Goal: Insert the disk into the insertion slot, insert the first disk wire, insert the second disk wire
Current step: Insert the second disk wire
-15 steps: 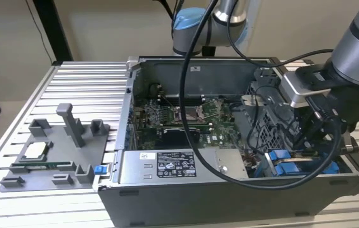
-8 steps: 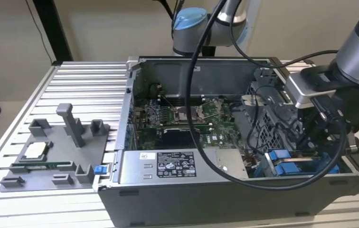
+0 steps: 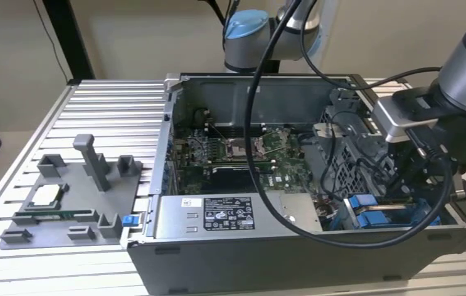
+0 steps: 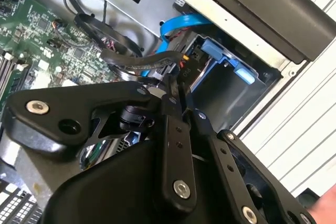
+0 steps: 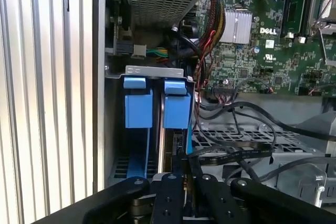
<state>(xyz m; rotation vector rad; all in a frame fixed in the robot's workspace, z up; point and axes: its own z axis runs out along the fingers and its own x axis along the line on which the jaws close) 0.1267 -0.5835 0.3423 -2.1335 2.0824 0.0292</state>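
Ribbed aluminium table (image 3: pixel 102 105) carries an open computer case (image 3: pixel 299 259). Nearest, at the exterior view's left, a grey fixture tray (image 3: pixel 60 203) lies beside it; a grey labelled power-supply box (image 3: pixel 225 213) sits along the case's near wall. At the near right corner stands the drive bay, where the disk (image 5: pixel 176 109) sits in its blue carrier. The gripper (image 4: pixel 176 85) hangs over that bay, fingers pressed together on a black connector (image 4: pixel 186 72). Farther back lies the green motherboard (image 3: pixel 241 157).
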